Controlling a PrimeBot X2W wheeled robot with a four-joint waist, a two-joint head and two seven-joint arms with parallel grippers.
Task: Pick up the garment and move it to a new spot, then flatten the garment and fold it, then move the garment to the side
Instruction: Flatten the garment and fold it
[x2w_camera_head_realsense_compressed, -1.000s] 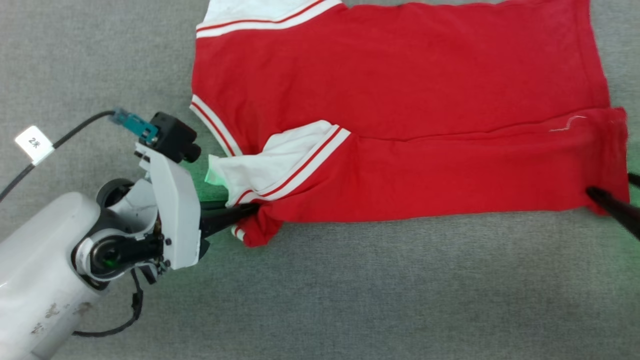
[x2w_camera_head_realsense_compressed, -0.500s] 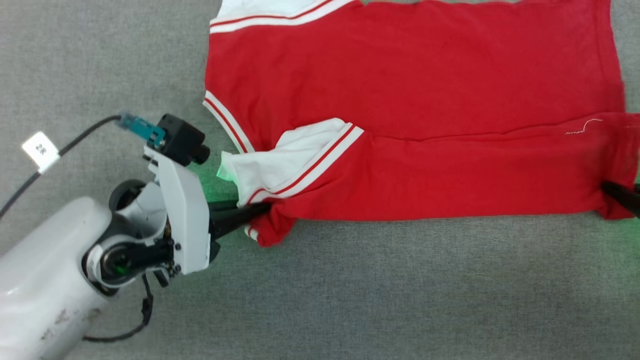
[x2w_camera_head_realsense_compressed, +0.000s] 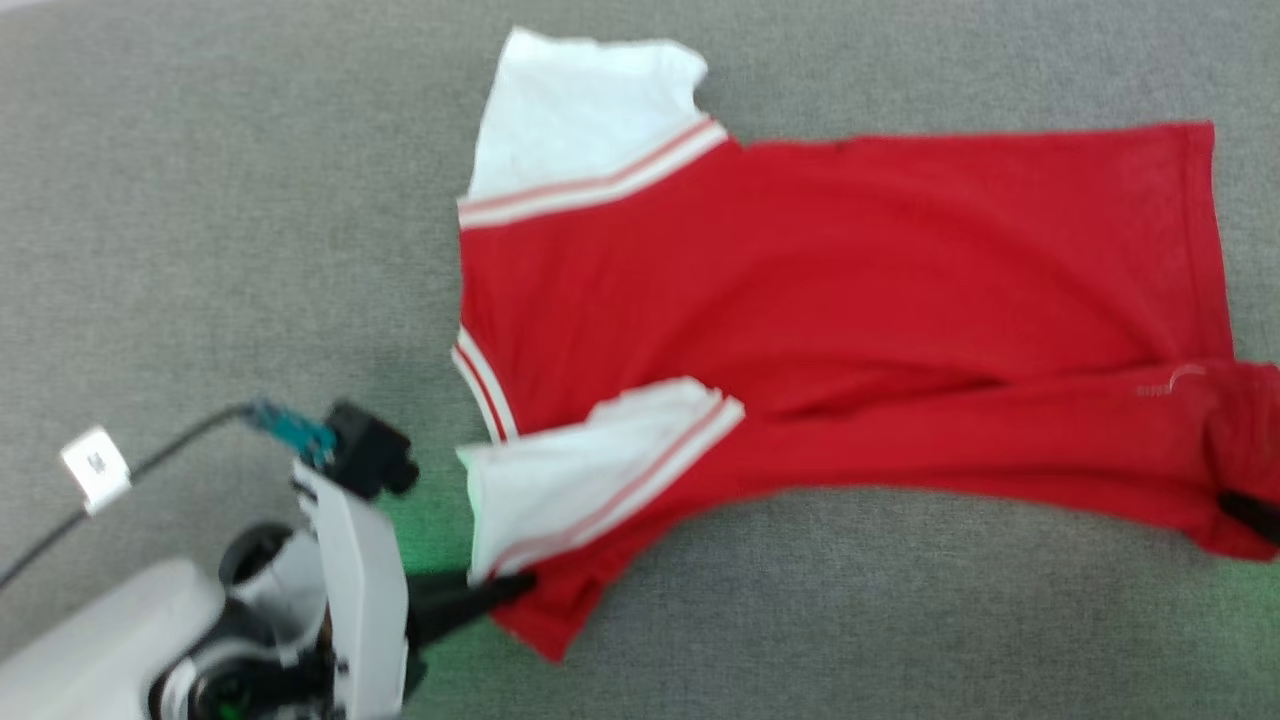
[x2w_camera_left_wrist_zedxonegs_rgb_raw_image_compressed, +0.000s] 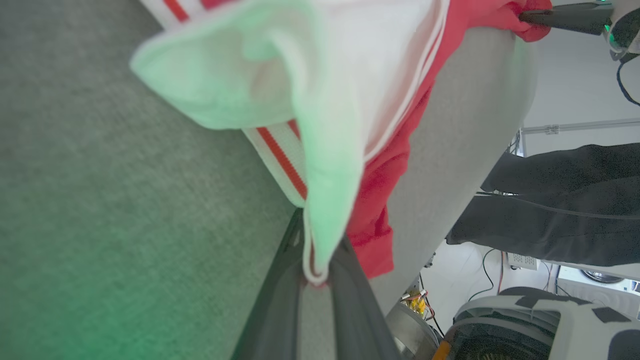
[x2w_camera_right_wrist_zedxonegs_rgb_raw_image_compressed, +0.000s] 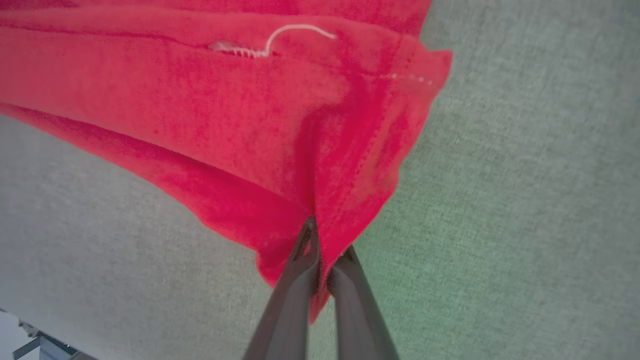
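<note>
Garment (x2w_camera_head_realsense_compressed: 840, 290) lies spread over the grey surface (x2w_camera_head_realsense_compressed: 200, 250) across centre and right of the head frame, with left gripper (x2w_camera_head_realsense_compressed: 515, 583) at lower left clamped on its white sleeve edge and right gripper (x2w_camera_head_realsense_compressed: 1235, 505) at right edge clamped on its red hem corner.

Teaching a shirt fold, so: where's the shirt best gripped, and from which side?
Grip the shirt at both ends of its near edge, from the near side: sleeve and hem corner. That edge is long and limp; pinching both ends should keep it taut.
</note>
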